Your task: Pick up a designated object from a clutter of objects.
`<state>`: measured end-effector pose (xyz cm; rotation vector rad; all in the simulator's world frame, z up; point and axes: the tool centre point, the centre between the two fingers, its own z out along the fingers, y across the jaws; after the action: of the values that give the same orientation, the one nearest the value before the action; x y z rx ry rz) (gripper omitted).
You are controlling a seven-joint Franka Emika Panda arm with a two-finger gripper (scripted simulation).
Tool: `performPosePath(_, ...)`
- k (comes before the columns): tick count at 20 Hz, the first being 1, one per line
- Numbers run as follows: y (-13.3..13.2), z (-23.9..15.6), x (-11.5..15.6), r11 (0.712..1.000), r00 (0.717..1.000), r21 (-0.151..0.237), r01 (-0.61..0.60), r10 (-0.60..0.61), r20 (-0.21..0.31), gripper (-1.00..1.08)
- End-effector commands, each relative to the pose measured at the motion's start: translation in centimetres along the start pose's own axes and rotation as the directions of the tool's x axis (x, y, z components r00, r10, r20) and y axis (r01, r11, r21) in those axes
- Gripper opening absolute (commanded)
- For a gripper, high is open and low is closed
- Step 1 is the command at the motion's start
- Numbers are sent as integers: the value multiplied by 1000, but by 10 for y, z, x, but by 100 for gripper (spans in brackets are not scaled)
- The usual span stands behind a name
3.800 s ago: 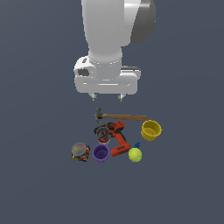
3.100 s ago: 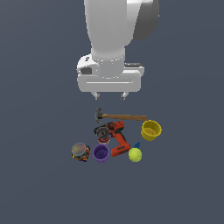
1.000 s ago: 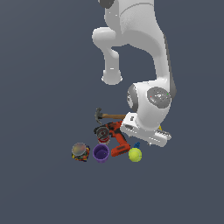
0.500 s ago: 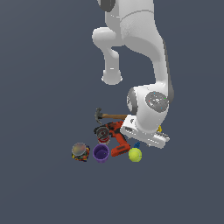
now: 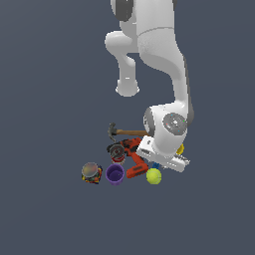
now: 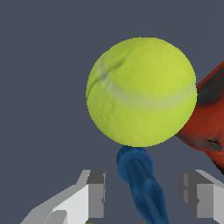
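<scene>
- surface: flat, plain dark grey-blue table (image 5: 50, 99), no walls or room features visible; the clutter sits in one tight group.
- clutter, exterior view: wood-handled hammer (image 5: 124, 132) at the back, red power drill (image 5: 130, 158) in the middle, colourful can (image 5: 90, 172) on the exterior view's left, purple cup (image 5: 115, 174) just beside it, yellow-green ball (image 5: 154, 176) on the exterior view's right of the drill. only a sliver of the yellow cup (image 5: 180, 148) shows behind the wrist.
- change vs 3.8 s ago: the arm was high above the clutter with the hand level; it has since swung down and tilted, and the wrist now sits low over the right side of the pile, covering most of the yellow cup and the hammer's handle end. the objects themselves look unmoved.
- blue item (image 6: 142, 183): slim and rod-like, lying just behind the ball as the exterior view sees it, under the hand. in the wrist view its rounded end points at the ball, touching or nearly touching it; the long axis runs from the ball back between the fingers.
- gripper (image 6: 146, 197): fingers (image 6: 96, 194) apart, one on each side of the blue item with a clear gap on both sides, no contact with it.
- red drill body lies against the ball's right side in the wrist view.
</scene>
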<state>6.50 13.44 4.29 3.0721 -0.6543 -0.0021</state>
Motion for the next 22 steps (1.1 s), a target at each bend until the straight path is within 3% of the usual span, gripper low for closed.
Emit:
performPosePath(1, 0, 0, 1, 1000, 1000, 1, 0, 0, -1, -100)
performPosePath(13, 0, -2, 0, 1000, 1000, 1, 0, 0, -1, -100)
performPosePath(22, -1, -33, -14, 1000, 1000, 1, 0, 0, -1, -100)
